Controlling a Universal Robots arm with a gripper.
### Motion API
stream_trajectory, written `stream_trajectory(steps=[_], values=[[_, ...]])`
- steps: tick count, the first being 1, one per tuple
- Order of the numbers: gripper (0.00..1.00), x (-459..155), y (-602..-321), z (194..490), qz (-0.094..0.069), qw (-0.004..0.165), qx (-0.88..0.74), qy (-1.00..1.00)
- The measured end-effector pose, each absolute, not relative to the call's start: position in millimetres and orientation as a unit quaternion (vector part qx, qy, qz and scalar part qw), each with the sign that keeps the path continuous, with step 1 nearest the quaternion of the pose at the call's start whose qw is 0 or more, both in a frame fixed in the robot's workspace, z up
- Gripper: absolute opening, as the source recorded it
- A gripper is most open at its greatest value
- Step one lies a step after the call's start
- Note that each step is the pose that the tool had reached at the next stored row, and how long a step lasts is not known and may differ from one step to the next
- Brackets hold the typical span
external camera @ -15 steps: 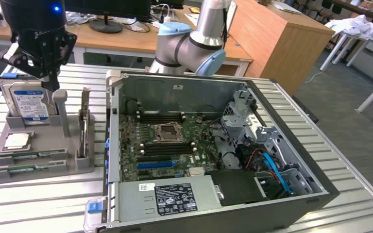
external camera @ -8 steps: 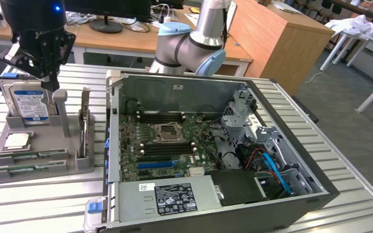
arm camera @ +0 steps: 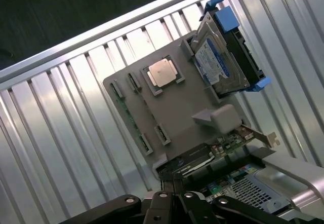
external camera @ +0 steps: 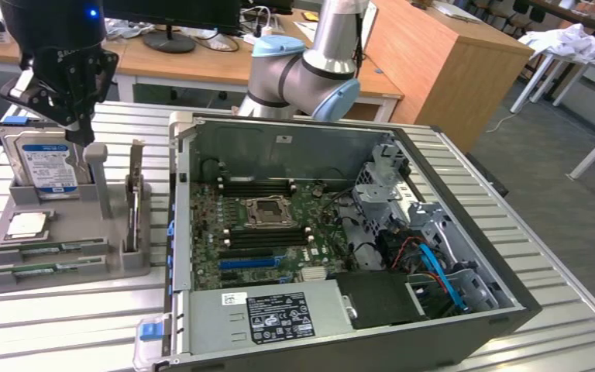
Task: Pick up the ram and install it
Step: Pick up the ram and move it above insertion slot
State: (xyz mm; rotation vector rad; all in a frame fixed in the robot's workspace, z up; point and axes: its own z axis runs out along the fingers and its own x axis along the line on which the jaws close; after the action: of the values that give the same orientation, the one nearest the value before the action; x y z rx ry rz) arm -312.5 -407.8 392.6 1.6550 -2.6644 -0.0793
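Both jaws of my gripper (external camera: 78, 133) are pressed together, and I see nothing between them. I hang high above the near end of the grey tray (external camera: 111, 267), well away from the hard drive (external camera: 41, 164) that stands on edge at the far end. Outward from me, towards the tray's far end and the exterior view's left, comes the processor (external camera: 27, 225). On its near side lies the ram (external camera: 41, 270), flat in the last slot along the tray's edge, with a second stick (external camera: 49, 249) just beside it. So the ram is below me, on the exterior camera's side of the processor. Its long axis runs across the tray, from the exterior view's left to its right. In the wrist view the ram (arm camera: 129, 115) shows as a green strip on the tray's outer edge. The open case (external camera: 276, 151) stands just beside the tray, on the exterior view's right, off one end of the ram
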Motion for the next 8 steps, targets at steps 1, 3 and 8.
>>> stream_trajectory(steps=[1,3,8], values=[[0.10,-312.4,-407.8,392.6,-0.025,0.002,0.530,-0.848],[0.10,-312.5,-407.8,392.6,-0.025,0.002,0.535,-0.845],[0.10,-312.4,-407.8,392.7,-0.025,0.003,0.547,-0.837]])
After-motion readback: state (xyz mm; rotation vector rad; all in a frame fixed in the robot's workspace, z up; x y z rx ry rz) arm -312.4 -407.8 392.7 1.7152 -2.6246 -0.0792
